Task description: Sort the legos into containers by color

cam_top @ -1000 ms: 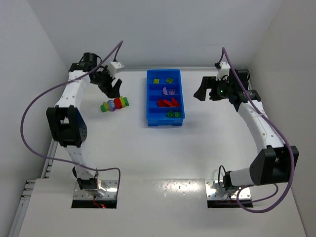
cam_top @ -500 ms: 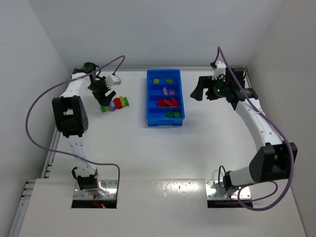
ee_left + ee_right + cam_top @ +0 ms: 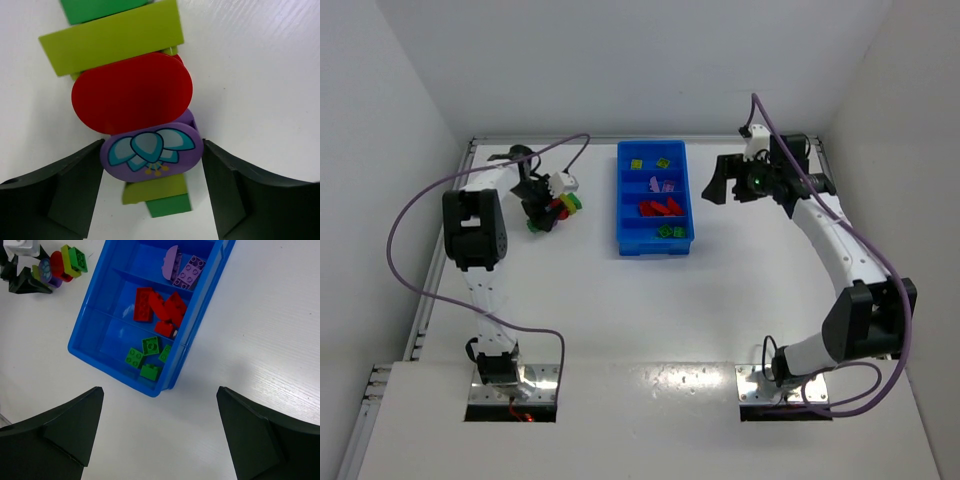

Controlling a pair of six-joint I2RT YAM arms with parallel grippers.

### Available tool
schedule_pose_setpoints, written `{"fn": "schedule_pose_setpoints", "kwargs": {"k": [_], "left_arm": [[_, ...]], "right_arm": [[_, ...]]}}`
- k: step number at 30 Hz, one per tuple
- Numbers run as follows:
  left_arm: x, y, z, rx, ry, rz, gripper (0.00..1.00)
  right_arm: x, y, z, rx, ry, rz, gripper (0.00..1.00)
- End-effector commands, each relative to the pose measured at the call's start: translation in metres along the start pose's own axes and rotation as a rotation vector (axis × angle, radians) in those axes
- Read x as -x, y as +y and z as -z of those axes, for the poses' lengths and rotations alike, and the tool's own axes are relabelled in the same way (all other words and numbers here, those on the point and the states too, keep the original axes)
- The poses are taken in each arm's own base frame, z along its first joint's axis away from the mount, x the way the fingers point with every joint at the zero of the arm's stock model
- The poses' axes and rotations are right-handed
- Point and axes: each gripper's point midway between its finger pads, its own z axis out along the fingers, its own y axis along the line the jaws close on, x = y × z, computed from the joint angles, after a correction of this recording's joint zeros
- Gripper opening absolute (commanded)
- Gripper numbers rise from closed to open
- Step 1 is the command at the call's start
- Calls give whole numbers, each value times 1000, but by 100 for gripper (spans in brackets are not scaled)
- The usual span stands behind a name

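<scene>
Upper left of the overhead view, my left gripper [image 3: 152, 145] brackets the purple flower-printed lego [image 3: 150, 160] in a stacked cluster [image 3: 132, 95]; I cannot tell whether it clamps. Next I must pry it free toward the blue tray [image 3: 655, 247], right gripper [image 3: 159, 389] hanging wide open.

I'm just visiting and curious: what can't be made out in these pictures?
Left wrist view: the brick stack runs past the top edge; the purple piece covers bricks beneath.
Same view: unclear whether the left pincer grips that piece.
Right wrist view: the top edge cuts off the tray's far end.
</scene>
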Motion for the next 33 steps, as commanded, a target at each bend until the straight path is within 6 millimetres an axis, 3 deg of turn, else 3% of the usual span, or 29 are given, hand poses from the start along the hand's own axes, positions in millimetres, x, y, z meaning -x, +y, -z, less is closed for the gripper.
{"fn": "schedule_pose_setpoints", "kwargs": {"k": [1, 4, 5, 8, 10, 14, 15, 16, 22, 23, 25, 27, 30, 33], "left_arm": [[4, 0, -9, -10, -21, -24, 81], [0, -10, -11, -37, -24, -29, 69], [5, -15, -13, -44, -36, -40, 60], [-3, -49, -18, -100, -27, -47, 43], [-3, -66, -15, -118, -46, -53, 38], [5, -120, 6, -170, -124, -108, 37], [9, -142, 18, -184, -167, -131, 36], [10, -151, 24, -184, -188, -135, 36], [31, -224, 61, -207, -317, -223, 34], [39, -231, 74, -178, -353, -254, 34], [48, -248, 81, -174, -378, -267, 33], [63, -253, 98, -110, -431, -284, 33], [81, -265, 110, -40, -469, -332, 33], [92, -273, 110, -8, -465, -342, 33]], "right_arm": [[23, 6, 4, 5, -53, 41, 96], [23, 6, 4, 5, -53, 50, 96], [23, 6, 4, 5, -53, 50, 96], [18, 8, 2, 11, -42, 51, 96], [20, 10, 4, 12, -51, 55, 96], [6, 25, 1, 73, -19, 57, 96], [2, 37, 3, 122, -11, 54, 96], [-4, 40, 0, 145, -5, 33, 96], [-45, 101, -5, 420, 107, -110, 94], [-47, 113, -2, 475, 117, -119, 94], [-57, 121, -6, 515, 163, -189, 94], [-68, 130, -10, 568, 201, -228, 93], [-69, 147, -11, 634, 228, -255, 93], [-67, 164, -13, 709, 256, -255, 90]]}}
